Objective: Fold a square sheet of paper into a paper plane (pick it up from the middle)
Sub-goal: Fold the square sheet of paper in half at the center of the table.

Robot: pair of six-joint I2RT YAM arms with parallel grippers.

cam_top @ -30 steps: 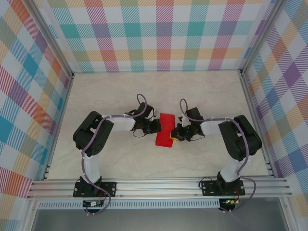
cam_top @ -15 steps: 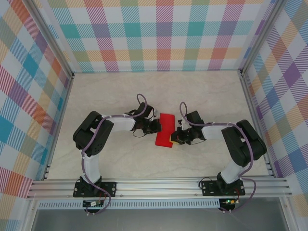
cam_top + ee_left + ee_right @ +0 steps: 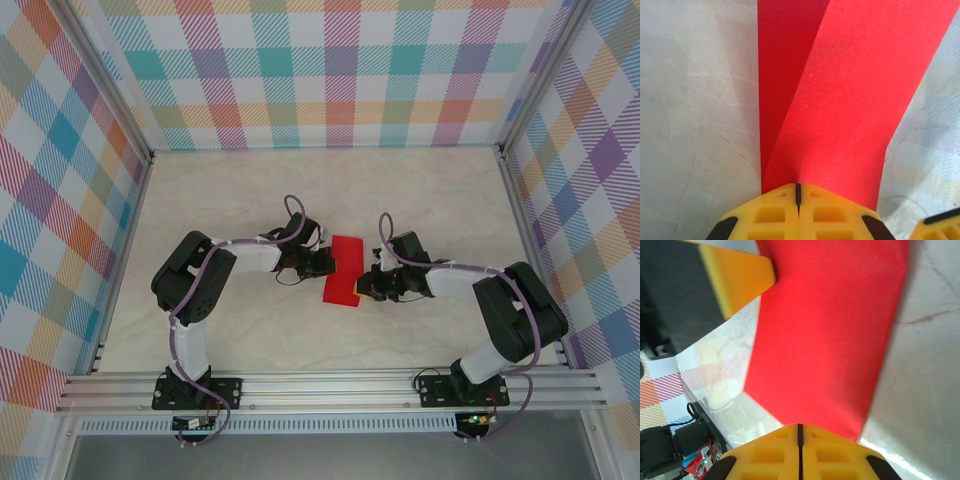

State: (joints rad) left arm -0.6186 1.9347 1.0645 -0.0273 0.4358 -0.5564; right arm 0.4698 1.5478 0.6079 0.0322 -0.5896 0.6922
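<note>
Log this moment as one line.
stage: mid-fold | paper: red, two layers showing | left fingers: shut on paper | right fingers: opening over paper

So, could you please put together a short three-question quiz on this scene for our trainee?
1. True or false: the left gripper is open.
2. The red paper is: A) one flat layer, B) folded, with layers overlapping, C) crumpled into a ball.
3. What is the right gripper opening over?
Key: 1 false, it is shut on the red paper. 2 B. 3 the red paper.
</note>
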